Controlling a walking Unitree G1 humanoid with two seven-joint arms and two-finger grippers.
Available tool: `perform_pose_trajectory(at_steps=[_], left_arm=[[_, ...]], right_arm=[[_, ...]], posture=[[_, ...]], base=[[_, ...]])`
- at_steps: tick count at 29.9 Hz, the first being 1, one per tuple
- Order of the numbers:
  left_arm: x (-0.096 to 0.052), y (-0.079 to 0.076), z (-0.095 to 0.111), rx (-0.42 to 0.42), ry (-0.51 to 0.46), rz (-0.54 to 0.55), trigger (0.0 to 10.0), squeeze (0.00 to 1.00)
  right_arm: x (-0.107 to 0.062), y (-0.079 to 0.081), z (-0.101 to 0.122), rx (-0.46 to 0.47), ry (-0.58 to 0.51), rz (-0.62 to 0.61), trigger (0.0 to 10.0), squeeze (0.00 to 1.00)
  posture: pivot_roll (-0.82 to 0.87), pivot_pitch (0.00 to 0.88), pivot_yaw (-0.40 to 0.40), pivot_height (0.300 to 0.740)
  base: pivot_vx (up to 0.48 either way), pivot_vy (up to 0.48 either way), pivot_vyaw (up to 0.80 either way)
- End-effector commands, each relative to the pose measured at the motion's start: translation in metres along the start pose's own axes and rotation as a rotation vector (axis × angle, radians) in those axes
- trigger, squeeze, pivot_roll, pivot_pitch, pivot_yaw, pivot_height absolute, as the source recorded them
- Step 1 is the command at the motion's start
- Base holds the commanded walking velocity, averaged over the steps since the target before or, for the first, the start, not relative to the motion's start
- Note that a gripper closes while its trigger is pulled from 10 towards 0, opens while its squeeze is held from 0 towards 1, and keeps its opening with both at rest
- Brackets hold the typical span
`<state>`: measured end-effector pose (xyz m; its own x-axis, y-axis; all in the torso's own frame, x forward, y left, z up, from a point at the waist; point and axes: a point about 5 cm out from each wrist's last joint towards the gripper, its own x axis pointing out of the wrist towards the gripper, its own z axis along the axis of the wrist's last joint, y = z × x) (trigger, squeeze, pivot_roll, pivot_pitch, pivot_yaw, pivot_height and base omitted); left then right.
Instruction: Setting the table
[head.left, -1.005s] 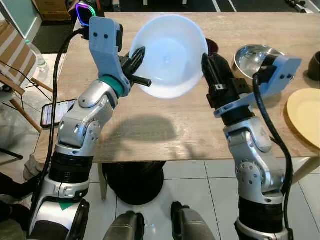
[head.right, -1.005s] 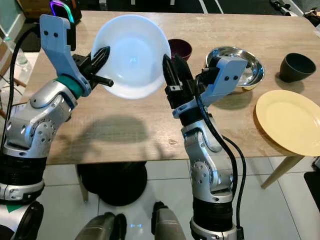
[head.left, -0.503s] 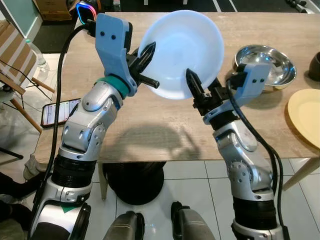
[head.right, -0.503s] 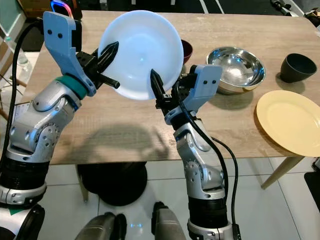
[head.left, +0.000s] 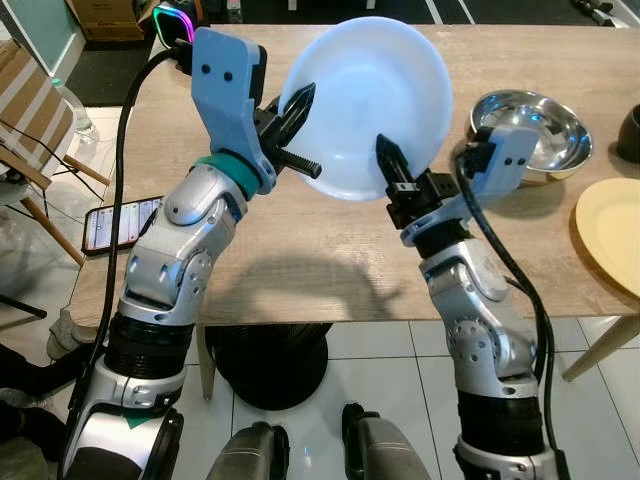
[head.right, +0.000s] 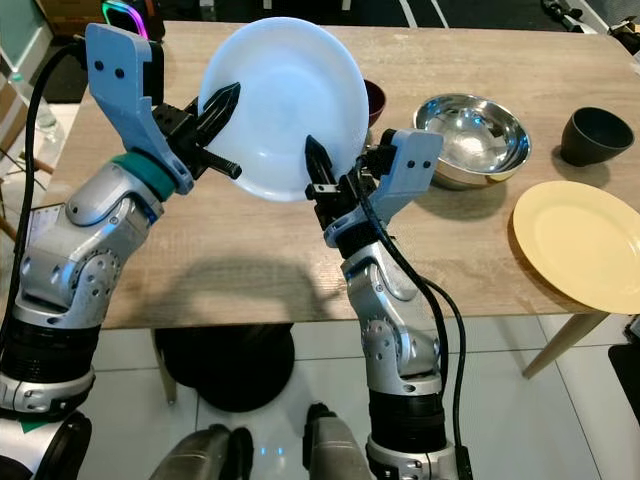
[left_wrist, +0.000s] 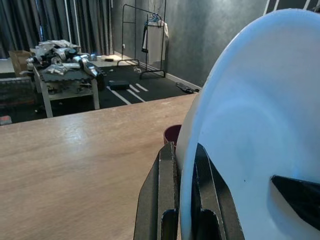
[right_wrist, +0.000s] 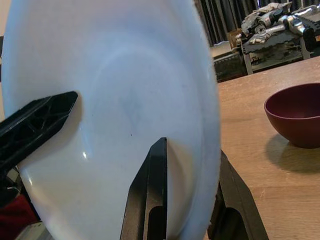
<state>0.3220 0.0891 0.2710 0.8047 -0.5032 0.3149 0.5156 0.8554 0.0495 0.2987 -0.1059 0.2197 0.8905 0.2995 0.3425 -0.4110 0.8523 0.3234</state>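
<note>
We hold the white bowl (head.left: 365, 100) tilted in the air above the wooden worktop (head.left: 300, 250). Our left end effector (head.left: 293, 115) is clamped on its left rim, and our right end effector (head.left: 393, 170) is open around its lower rim. A maroon bowl (right_wrist: 293, 114), steel bowl (head.right: 472, 135), dark cup (head.right: 590, 133) and yellow plate (head.right: 580, 243) sit beyond.

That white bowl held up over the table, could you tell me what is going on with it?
The robot is holding the white bowl in the air above the wooden table with its left arm. The left tool pinches its rim on one side and the right tool is open around the near rim. A steel bowl, a maroon bowl, a dark cup and a yellow plate are on the table.
</note>
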Motion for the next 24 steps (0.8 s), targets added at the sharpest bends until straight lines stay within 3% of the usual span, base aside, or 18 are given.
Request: perform_pose_trajectory(at_steps=[1, 6, 7, 8, 20, 21, 24], left_arm=[[0.000, -0.007, -0.006, 0.011, 0.016, -0.039, 10.0, 0.00], [-0.001, -0.003, -0.016, 0.073, 0.058, -0.019, 10.0, 0.00], [-0.002, -0.002, -0.018, 0.069, 0.062, -0.010, 10.0, 0.99], [-0.001, 0.000, -0.019, 0.056, 0.062, -0.004, 10.0, 1.00], [-0.006, 0.003, -0.015, 0.047, 0.042, -0.003, 10.0, 1.00], [-0.010, 0.003, -0.013, 0.040, 0.040, -0.016, 10.0, 0.00], [-0.014, 0.002, -0.011, 0.030, 0.040, -0.040, 10.0, 0.00]], right_arm=[[-0.002, -0.002, -0.003, -0.005, 0.017, -0.014, 0.0, 0.00], [-0.002, -0.003, 0.000, -0.005, 0.001, -0.016, 0.0, 0.00], [-0.002, -0.003, 0.000, -0.005, -0.002, -0.016, 0.0, 0.00], [-0.002, -0.003, 0.000, -0.004, -0.004, -0.014, 0.0, 0.00], [-0.006, -0.011, 0.003, -0.005, -0.020, -0.039, 0.0, 0.00], [-0.007, -0.014, 0.004, -0.009, -0.023, -0.049, 0.0, 0.00], [-0.008, -0.018, 0.005, -0.014, -0.026, -0.061, 0.0, 0.00]], posture=[[0.00, 0.065, 0.040, 0.740], [0.00, 0.065, 0.041, 0.740], [0.00, 0.067, 0.041, 0.740], [0.00, 0.067, 0.041, 0.740], [0.01, 0.070, 0.044, 0.740], [0.01, 0.070, 0.045, 0.740], [0.01, 0.071, 0.045, 0.740]], base=[[0.000, 0.000, 0.00], [0.000, 0.000, 0.00], [0.000, 0.000, 0.00], [0.000, 0.000, 0.00], [0.000, 0.000, 0.00], [0.000, 0.000, 0.00], [0.000, 0.000, 0.00]])
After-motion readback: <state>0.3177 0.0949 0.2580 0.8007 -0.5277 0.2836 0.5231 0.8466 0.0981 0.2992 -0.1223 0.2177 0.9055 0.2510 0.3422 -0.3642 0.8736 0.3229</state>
